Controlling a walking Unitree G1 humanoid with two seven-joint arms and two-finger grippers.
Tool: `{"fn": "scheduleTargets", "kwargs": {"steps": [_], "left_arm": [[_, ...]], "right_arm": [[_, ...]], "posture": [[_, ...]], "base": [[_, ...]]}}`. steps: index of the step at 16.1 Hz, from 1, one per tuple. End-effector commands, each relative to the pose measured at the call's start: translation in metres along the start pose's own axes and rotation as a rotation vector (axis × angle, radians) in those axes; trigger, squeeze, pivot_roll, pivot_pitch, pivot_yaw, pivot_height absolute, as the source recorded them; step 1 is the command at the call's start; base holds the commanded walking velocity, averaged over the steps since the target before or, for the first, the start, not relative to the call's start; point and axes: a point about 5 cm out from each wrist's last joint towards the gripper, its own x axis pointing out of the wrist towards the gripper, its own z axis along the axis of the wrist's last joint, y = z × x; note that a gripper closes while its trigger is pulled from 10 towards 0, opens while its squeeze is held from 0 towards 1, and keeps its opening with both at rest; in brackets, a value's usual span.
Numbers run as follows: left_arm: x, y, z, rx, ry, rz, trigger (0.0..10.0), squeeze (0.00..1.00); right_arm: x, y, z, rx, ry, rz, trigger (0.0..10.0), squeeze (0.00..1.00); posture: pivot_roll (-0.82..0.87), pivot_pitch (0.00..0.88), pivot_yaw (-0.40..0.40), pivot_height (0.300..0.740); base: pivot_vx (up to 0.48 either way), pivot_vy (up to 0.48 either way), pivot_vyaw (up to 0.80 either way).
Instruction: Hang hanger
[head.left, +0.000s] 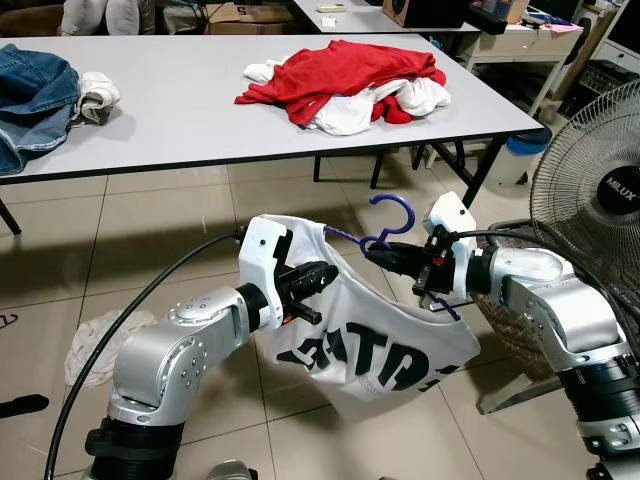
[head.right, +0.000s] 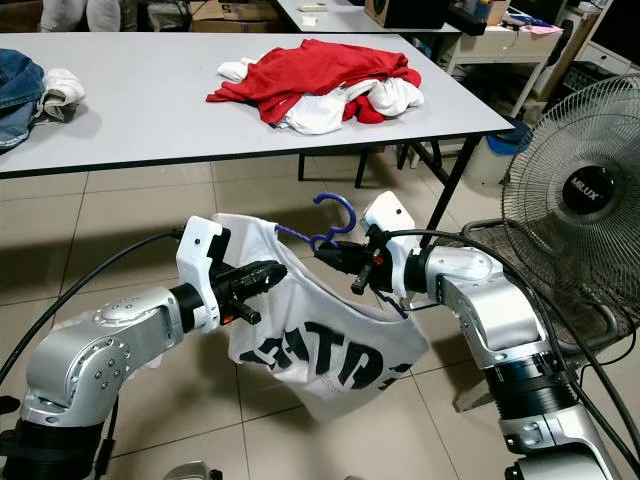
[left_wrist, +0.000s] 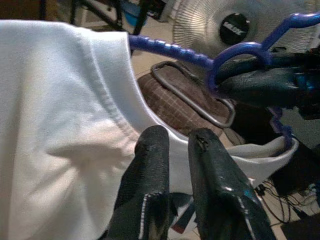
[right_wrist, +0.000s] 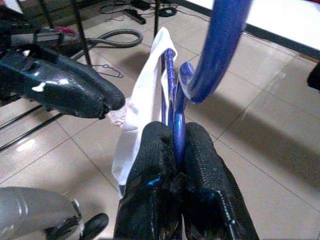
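A blue plastic hanger (head.left: 392, 218) is partly threaded into the neck of a white T-shirt (head.left: 372, 352) with black lettering, its hook pointing up. Both are held in the air in front of me, over the tiled floor. My right gripper (head.left: 378, 254) is shut on the hanger just below the hook; the right wrist view shows the blue bar (right_wrist: 176, 135) pinched between the black fingers. My left gripper (head.left: 322, 274) is in front of the shirt near the collar (left_wrist: 131, 131), its fingers (left_wrist: 150, 170) slightly apart and holding nothing. The hanger's far arm is hidden inside the shirt.
A grey table (head.left: 200, 130) stands ahead, bearing a pile of red and white clothes (head.left: 340, 80) and jeans (head.left: 30, 100) at its left end. A standing fan (head.left: 595, 190) is close on my right. A pale cloth (head.left: 95, 340) lies on the floor at left.
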Motion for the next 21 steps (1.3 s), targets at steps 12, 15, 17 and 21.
{"fn": "scheduleTargets", "kwargs": {"steps": [12, 15, 17, 21], "left_arm": [[0.022, 0.009, 0.008, -0.085, -0.062, 0.209, 10.0, 1.0], [0.023, 0.016, 0.008, -0.075, -0.073, 0.278, 10.0, 1.0], [0.025, 0.018, 0.008, -0.073, -0.083, 0.307, 10.0, 1.0], [0.028, 0.021, 0.01, -0.104, -0.117, 0.341, 10.0, 0.32]], "right_arm": [[0.033, 0.009, 0.014, 0.048, -0.1, -0.19, 10.0, 0.0], [0.04, 0.012, 0.018, 0.076, -0.118, -0.2, 10.0, 0.0], [0.043, 0.015, 0.021, 0.081, -0.125, -0.196, 10.0, 0.0], [0.049, 0.019, 0.024, 0.089, -0.133, -0.196, 10.0, 0.0]], "posture": [[-0.02, 0.0, -0.071, 0.74], [-0.02, 0.0, -0.075, 0.74], [-0.02, 0.0, -0.075, 0.74], [-0.03, 0.0, -0.077, 0.74]], "base": [[0.0, 0.0, 0.0], [0.0, 0.0, 0.0], [0.0, 0.0, 0.0], [0.0, 0.0, 0.0]]}}
